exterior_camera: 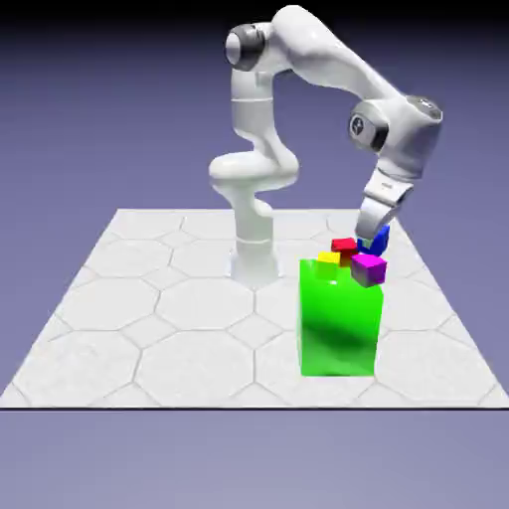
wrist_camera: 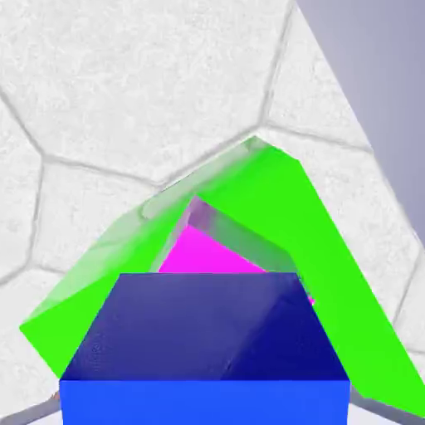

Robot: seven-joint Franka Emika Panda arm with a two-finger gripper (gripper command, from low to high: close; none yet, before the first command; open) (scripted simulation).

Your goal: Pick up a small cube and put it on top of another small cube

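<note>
- The white arm bends over from its base and reaches down to the exterior view's right, above the big green block [exterior_camera: 341,318] standing on the hexagon-tiled counter [exterior_camera: 149,328].
- The gripper [exterior_camera: 374,237] points downward just above the back right part of the green block's top.
- The small blue cube [exterior_camera: 379,238] sits right at the gripper's tips, partly hidden behind them and behind the other cubes; much of it still shows in the exterior view.
- In the hand view the blue cube [wrist_camera: 207,349] fills the lower middle of the picture, large and close, covering the place where the fingertips would show.
- Whether the gripper is clamped on the blue cube or has let go of it cannot be told; the fingers are hidden in the hand view and too small in the exterior view.
- On the green block's top lie three more small cubes: a red cube [exterior_camera: 344,245] toward the back, a yellow cube [exterior_camera: 328,262] at the exterior view's left, and a magenta cube [exterior_camera: 369,266] at the front right corner.
- The blue cube is just behind and above the magenta cube in the exterior view; whether they touch cannot be told.
- In the hand view the magenta cube [wrist_camera: 207,253] peeks out beyond the blue cube, with the green block [wrist_camera: 274,199] around it and the pale counter [wrist_camera: 124,83] beyond.
</note>
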